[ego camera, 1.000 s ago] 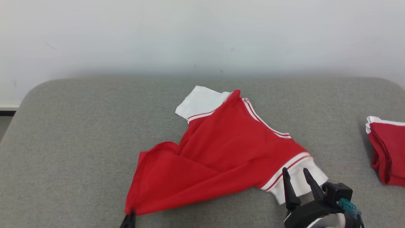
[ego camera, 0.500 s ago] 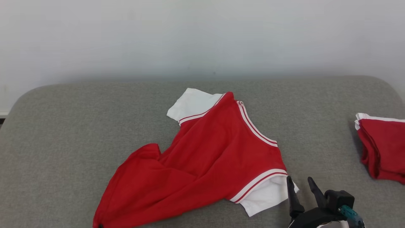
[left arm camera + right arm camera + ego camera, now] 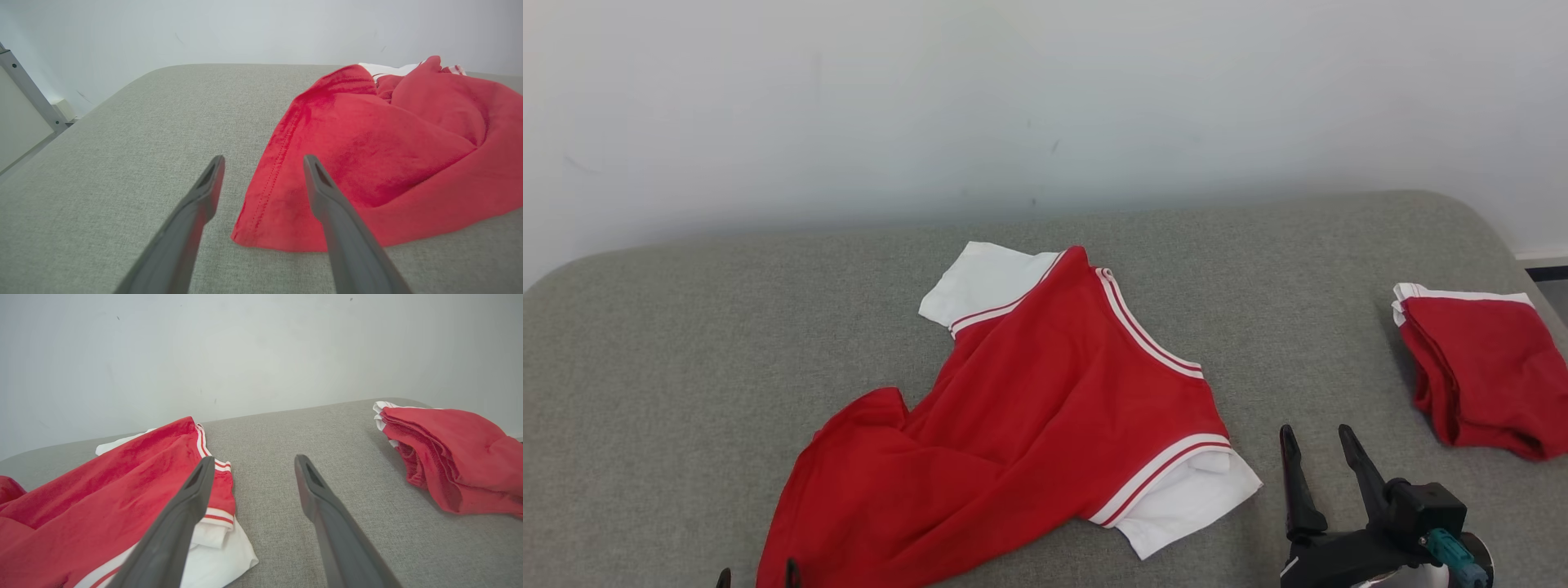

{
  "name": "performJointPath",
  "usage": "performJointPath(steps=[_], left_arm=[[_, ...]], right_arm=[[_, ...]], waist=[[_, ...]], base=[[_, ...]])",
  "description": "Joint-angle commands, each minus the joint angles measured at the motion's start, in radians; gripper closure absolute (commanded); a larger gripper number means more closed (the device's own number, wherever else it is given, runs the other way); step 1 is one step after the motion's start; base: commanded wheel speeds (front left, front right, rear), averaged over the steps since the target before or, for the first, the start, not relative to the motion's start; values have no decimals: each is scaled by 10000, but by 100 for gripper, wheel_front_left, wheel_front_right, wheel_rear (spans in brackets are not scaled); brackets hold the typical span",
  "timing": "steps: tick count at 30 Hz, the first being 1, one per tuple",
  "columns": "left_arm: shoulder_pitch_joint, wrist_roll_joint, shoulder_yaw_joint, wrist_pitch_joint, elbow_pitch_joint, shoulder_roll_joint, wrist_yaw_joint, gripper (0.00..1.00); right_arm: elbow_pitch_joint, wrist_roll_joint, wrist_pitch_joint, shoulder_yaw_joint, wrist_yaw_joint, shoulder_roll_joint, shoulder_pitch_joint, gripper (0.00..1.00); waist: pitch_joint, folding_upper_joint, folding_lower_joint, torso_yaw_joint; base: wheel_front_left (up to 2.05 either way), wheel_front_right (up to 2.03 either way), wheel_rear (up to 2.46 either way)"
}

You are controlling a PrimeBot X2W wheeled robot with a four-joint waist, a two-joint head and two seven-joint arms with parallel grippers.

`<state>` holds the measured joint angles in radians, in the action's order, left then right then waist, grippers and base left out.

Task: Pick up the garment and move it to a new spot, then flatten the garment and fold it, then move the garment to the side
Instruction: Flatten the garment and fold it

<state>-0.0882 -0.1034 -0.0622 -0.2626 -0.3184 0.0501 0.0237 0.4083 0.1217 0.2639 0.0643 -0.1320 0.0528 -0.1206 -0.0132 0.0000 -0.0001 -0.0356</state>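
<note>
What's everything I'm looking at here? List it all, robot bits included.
shirt: one, red with white sleeves and striped trim, rumpled mid-pad
folded clothes: one pile, red with white edges, at the pad's right end; number of pieces unclear
pad: one, grey fabric, under everything
wall: one, pale, behind the pad
left hand: one, dark fingers open, at the shirt's near left corner, holding nothing
right hand: one, dark fingers open, just right of the near white sleeve, holding nothing
</note>
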Motion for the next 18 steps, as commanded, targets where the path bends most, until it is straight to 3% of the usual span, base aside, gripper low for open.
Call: performJointPath(steps=[1,10,18], left_arm=[[-128,128,1,-31,44,6,5,0],[20,229,-59,-31,-92,6,-302,0],[115,-257,-335,-31,-791,5,-212,0]], right_arm=[[-24,10,1,-25,26,-36,131,0],[12,108,1,-287,26,-37,308,0],[522,111,2,-348,26,-33,96,0]], waist=[[-40,0,1,-42],[-19,0,1,-112],[375,0,1,-113]], base=[[0,0,0],[0,0,0],[0,0,0]])
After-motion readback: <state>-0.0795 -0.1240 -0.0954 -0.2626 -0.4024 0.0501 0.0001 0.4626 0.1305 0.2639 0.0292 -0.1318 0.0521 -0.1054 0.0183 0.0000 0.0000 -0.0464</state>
